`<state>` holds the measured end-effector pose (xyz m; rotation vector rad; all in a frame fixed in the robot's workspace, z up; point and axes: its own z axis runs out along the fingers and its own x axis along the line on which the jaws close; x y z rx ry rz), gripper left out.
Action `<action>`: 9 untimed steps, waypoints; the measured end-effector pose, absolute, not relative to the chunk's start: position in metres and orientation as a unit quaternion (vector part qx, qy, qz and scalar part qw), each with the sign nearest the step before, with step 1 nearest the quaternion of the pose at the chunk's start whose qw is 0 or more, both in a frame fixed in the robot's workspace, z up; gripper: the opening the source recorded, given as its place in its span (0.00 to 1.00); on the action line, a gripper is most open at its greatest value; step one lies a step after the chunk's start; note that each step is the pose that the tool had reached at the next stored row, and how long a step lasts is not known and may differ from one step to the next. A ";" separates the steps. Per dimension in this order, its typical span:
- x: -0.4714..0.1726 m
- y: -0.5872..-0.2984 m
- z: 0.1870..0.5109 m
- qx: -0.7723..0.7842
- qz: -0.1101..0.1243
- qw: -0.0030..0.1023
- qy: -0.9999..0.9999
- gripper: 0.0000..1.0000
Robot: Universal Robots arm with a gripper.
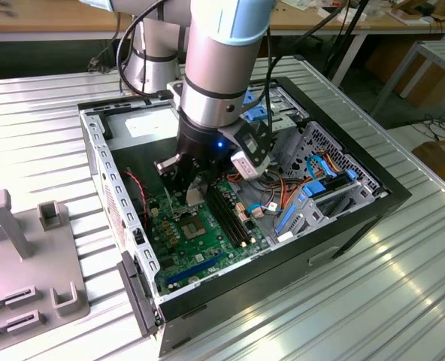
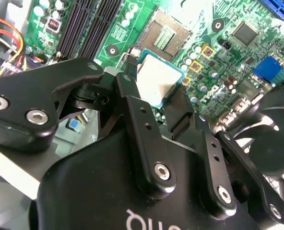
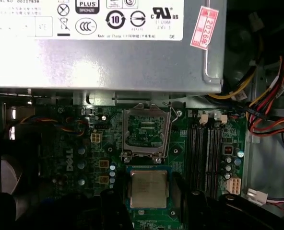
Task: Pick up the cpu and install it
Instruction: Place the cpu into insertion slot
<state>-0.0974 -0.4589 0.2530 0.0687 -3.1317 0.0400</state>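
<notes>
The cpu (image 3: 148,188) is a square chip with a silver lid on a green edge, and my gripper (image 3: 149,196) is shut on it, one black finger on each side. It hangs just above the green motherboard (image 1: 200,248) inside the open computer case (image 1: 358,203). The empty cpu socket (image 3: 146,132), with its metal frame open, lies a short way beyond the chip. In the second wrist view the cpu (image 2: 159,79) sits between the fingers (image 2: 132,96), beside the socket (image 2: 166,36). In the exterior view the gripper (image 1: 189,188) is low inside the case over the board.
The silver power supply (image 3: 103,57) borders the socket's far side. Black memory slots (image 3: 207,153) and bundles of coloured cables (image 3: 271,110) lie beside it. A black fan (image 2: 271,139) is close to the gripper. A grey fixture (image 1: 27,248) stands on the ribbed table at the exterior view's left.
</notes>
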 end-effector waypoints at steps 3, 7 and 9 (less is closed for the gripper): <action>-0.097 -0.460 0.246 0.022 0.013 0.004 -1.000 0.47; -0.097 -0.460 0.238 0.022 0.013 0.004 -1.000 0.47; -0.097 -0.461 0.233 0.022 0.013 0.004 -1.000 0.47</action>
